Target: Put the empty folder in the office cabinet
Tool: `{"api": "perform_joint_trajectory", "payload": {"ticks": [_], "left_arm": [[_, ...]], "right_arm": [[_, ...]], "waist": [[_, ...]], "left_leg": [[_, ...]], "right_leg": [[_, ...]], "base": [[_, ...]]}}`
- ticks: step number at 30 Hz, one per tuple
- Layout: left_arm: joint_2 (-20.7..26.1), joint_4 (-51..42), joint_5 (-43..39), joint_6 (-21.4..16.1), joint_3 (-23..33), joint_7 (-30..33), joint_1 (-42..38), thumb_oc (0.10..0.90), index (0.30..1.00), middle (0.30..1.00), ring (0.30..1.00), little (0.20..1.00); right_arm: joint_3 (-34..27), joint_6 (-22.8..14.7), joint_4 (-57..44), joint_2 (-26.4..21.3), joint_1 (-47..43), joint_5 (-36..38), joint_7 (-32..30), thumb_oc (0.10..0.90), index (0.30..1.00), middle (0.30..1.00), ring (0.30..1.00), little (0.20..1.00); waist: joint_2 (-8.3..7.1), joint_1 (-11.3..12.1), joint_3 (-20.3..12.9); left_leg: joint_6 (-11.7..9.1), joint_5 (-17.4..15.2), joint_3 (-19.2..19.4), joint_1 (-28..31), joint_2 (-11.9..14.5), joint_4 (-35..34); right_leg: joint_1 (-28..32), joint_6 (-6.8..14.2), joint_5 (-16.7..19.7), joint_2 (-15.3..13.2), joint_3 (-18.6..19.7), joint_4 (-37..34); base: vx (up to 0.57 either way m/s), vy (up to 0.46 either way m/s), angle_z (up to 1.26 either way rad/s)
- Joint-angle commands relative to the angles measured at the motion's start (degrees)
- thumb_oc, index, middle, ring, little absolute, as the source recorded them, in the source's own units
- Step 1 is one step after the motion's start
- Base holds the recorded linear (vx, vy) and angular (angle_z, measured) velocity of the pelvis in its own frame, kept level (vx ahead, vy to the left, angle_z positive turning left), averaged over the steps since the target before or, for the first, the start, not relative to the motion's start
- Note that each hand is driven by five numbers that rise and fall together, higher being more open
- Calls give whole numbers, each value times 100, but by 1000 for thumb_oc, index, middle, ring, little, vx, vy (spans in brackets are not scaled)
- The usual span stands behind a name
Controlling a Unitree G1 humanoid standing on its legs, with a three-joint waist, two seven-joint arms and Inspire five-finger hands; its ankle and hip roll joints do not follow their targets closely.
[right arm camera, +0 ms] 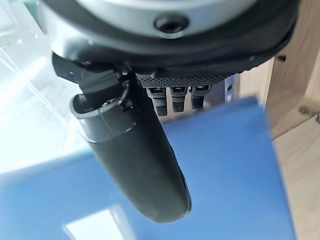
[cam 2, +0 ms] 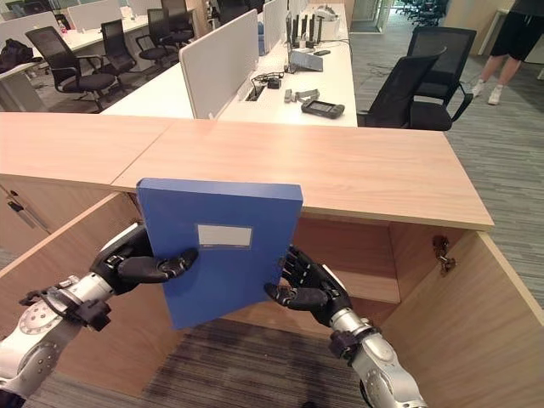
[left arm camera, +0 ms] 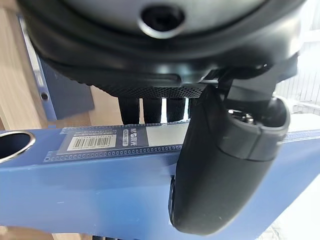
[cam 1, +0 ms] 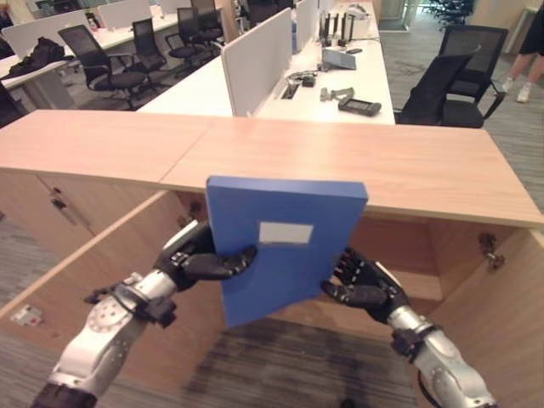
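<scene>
A blue folder [cam 1: 289,246] with a white label is held upright, slightly tilted, in front of the open wooden cabinet [cam 1: 340,161], just below its top. My left hand [cam 1: 200,262] is shut on the folder's left edge, with the thumb across the front and the fingers behind. My right hand [cam 1: 365,285] is open at its lower right edge. The left wrist view has the thumb [left arm camera: 220,170] lying over the folder's spine [left arm camera: 100,185]. In the right wrist view the thumb [right arm camera: 135,160] is in front of the blue cover [right arm camera: 230,165].
The cabinet's doors stand open at the left [cam 1: 102,263] and right [cam 1: 501,314], with a shelf [cam 1: 416,289] inside. Behind it are white desks [cam 1: 340,85] with dividers, and black chairs [cam 1: 450,85]. A person's legs [cam 1: 527,51] stand at the far right.
</scene>
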Motion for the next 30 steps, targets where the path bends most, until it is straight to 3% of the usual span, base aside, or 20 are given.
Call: {"api": "perform_joint_trajectory", "payload": {"ticks": [1,20,30], "left_arm": [[33,-252,-271,-525,102,-107,-1324,400,300,300,300,300],[379,-634,-646,41,-797,-772,-1336,400,300,300,300,300],[170,-605,-719,86,-839,-788,-1337,400,300,300,300,300]], "right_arm": [[49,-433,-916,39,-979,497,269,800,900,900,900,900],[616,-490,-1275,380,-1577,898,337,800,900,900,900,900],[766,-447,-1488,475,-1561,1153,456,800,900,900,900,900]], "waist": [[-94,-140,-83],[-90,-115,-99],[-105,-121,-111]], "left_leg": [[66,-164,-113,-31,-138,-21],[90,-148,-98,-47,-139,-21],[87,-134,-109,-67,-137,-21]], "right_leg": [[620,480,-1116,-156,178,384],[588,476,-1091,-147,199,410],[564,467,-1086,-131,208,405]], "base": [[0,0,0],[0,0,0],[0,0,0]]}}
